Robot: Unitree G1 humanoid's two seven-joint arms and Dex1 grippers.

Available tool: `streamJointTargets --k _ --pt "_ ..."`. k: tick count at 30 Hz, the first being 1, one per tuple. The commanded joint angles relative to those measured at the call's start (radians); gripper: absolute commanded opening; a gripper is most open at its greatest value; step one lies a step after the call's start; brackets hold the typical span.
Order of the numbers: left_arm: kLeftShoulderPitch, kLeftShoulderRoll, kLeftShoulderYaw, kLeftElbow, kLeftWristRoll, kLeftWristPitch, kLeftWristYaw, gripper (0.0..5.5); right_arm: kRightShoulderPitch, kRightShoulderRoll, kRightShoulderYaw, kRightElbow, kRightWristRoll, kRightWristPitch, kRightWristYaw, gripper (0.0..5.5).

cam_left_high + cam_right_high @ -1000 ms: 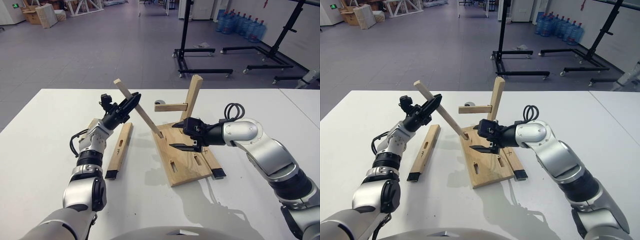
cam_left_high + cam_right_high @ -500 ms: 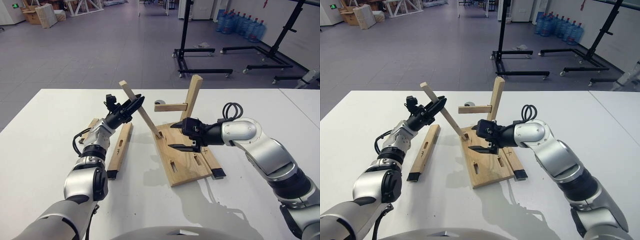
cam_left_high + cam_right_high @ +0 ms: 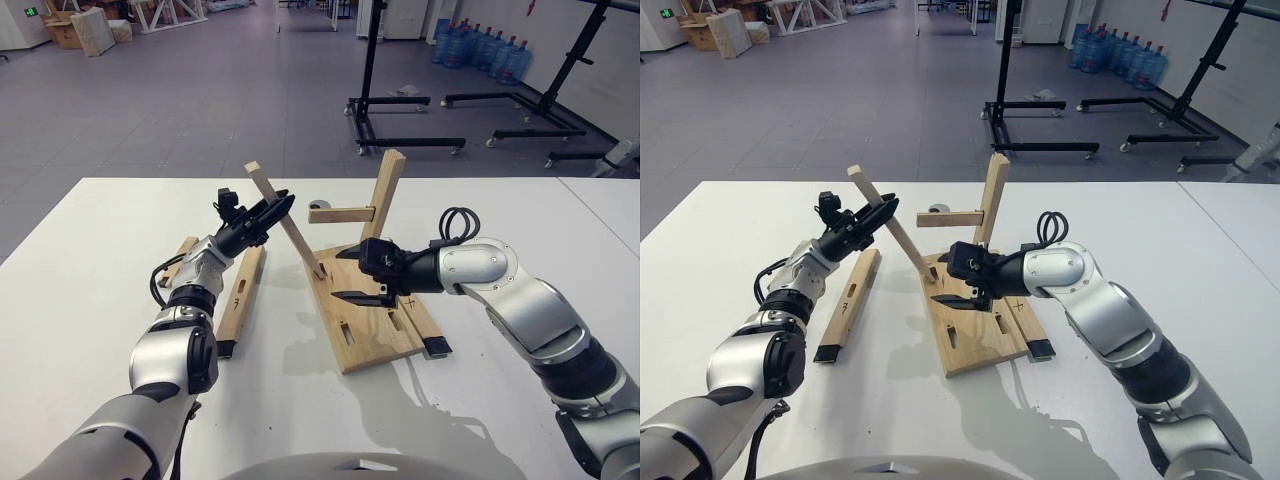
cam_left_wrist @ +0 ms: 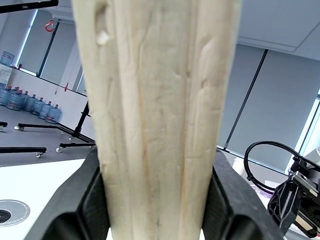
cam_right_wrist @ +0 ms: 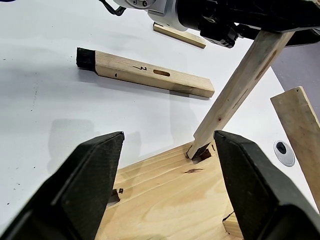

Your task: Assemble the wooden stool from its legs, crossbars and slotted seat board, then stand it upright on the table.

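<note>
The slotted seat board (image 3: 368, 325) lies flat on the white table. A wooden leg (image 3: 283, 220) leans over it, its foot at a slot (image 5: 198, 149) near the board's far left corner. My left gripper (image 3: 272, 210) is shut on that leg's upper half; its black fingers (image 4: 86, 201) press against both sides. A second leg (image 3: 386, 192) stands upright at the board's far edge with a crossbar (image 3: 340, 213) sticking out to the left. My right gripper (image 3: 356, 273) hovers open just above the board, to the right of the leaning leg's foot.
A loose leg with a black cap (image 3: 239, 297) lies left of the board, a short strip (image 3: 181, 254) beyond it. Another capped leg (image 3: 428, 334) lies along the board's right edge. A small metal disc (image 3: 322, 203) sits behind. Bare table surrounds the parts.
My left gripper has carried the leg's top to the right, so the leg stands steeper. The right gripper has edged slightly left toward the leg's foot.
</note>
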Motion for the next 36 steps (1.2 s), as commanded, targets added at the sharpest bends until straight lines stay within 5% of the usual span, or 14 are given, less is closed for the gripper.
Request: streamJointTargets --k 1,7,25,36 --pt "-0.042 -0.004 -0.005 0.03 0.03 -0.026 0.01 2.02 -0.045 -0.032 0.012 0.052 -0.063 -0.001 -0.022 3.32" --pt "-0.052 -0.001 0.002 0.041 0.042 -0.043 0.008 2.02 -0.065 -0.141 0.123 0.243 -0.318 -0.187 -0.019 3.32" --pt "-0.004 -0.013 0.02 0.019 0.046 -0.044 -0.003 2.02 0.168 -0.13 0.242 0.245 -0.491 -0.354 0.04 3.32" --pt "0.028 0.017 0.015 -0.003 0.055 -0.043 -0.007 2.02 0.201 -0.121 0.217 0.248 -0.522 -0.374 0.056 3.32"
